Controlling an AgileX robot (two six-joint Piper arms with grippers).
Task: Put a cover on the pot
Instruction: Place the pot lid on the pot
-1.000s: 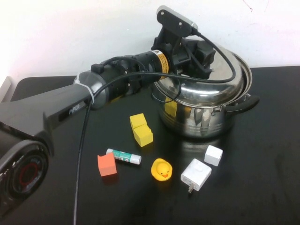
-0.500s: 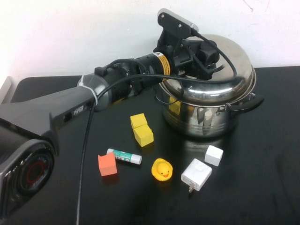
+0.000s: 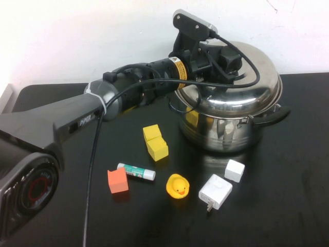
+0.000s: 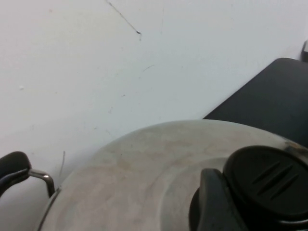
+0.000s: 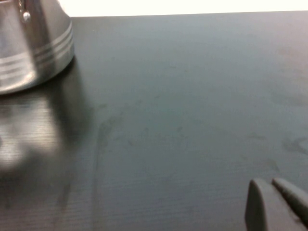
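Observation:
The shiny steel pot (image 3: 221,131) with black side handles (image 3: 275,114) stands at the back right of the black table. The domed steel lid (image 3: 252,87) sits on top of it, about level with its rim. My left gripper (image 3: 226,60) reaches over the lid and is shut on the lid's black knob (image 4: 269,185); one finger (image 4: 216,207) presses against the knob's side. The pot's lower wall (image 5: 29,48) shows in the right wrist view. My right gripper (image 5: 275,191) is low over bare table, away from the pot, its fingertips together and empty. It is out of the high view.
In front of the pot lie two yellow blocks (image 3: 155,141), an orange cube (image 3: 117,180), a glue stick (image 3: 135,172), a rubber duck (image 3: 177,186), a white charger (image 3: 215,192) and a small white cube (image 3: 234,170). A white wall stands close behind the pot.
My left gripper has barely moved; the lid was already on the pot, much as it is now.

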